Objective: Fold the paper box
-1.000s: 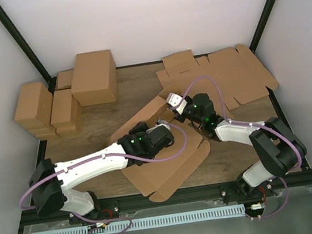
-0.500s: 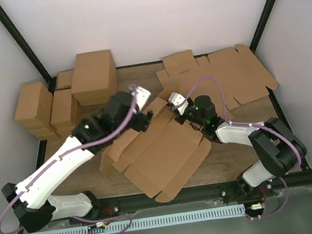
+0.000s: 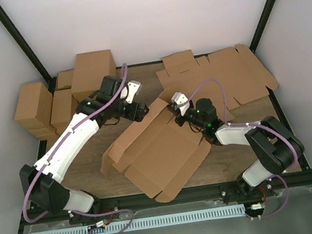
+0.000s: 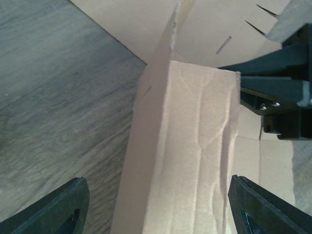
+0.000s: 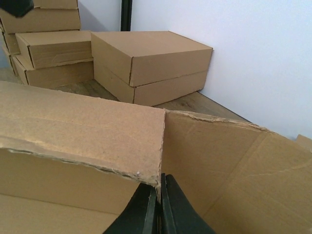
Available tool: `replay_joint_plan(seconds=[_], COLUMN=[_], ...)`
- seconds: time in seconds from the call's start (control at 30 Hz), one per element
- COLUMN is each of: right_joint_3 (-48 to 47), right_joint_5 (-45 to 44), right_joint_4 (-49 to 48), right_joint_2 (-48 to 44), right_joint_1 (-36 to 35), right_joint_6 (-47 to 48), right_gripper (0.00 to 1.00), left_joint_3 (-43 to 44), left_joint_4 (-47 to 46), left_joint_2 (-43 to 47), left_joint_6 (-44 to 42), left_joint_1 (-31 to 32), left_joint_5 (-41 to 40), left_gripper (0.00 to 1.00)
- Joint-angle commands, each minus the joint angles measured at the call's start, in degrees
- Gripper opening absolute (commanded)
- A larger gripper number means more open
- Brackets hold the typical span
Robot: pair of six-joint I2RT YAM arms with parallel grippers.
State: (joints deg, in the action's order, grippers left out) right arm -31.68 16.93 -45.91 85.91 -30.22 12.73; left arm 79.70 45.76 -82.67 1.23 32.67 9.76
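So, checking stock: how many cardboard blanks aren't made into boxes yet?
2: the paper box mid-table, one side raised, and a flat sheet at back right; more may lie beneath it.

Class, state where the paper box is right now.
Top view: the paper box lies mid-table, between the open left gripper and the right gripper, which pinches its raised flap.

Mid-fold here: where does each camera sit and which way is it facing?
Top external: above and behind, looking down at the paper box; both arms show.
Left wrist: looks down on the box's raised wall; open left gripper straddles it.
Right wrist: faces folded cartons; right gripper pinches the box edge.
Shared: the box in all three.
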Motion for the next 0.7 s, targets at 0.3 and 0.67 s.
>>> replay_joint_plan(seconds=[0.3, 0.67], right_joint_3=[0.03, 0.73], right_joint_5=[-0.19, -1.92], right_joint_4=[-6.79, -13.61], right_joint_2=[5.52, 10.72], right_joint_1=[-2.34, -2.83], right_joint_6=[-7.52, -10.73], right_gripper=[0.03, 0.03], left_joint_3=[3.51, 4.36], left_joint_4=[1.67, 2.66], left_joint_2=[-6.0, -9.85], left_joint_6=[-6.12, -6.44], left_joint_1=[-0.28, -0.21], left_joint_5=[8.01, 2.3], left_gripper=[0.75, 0.75])
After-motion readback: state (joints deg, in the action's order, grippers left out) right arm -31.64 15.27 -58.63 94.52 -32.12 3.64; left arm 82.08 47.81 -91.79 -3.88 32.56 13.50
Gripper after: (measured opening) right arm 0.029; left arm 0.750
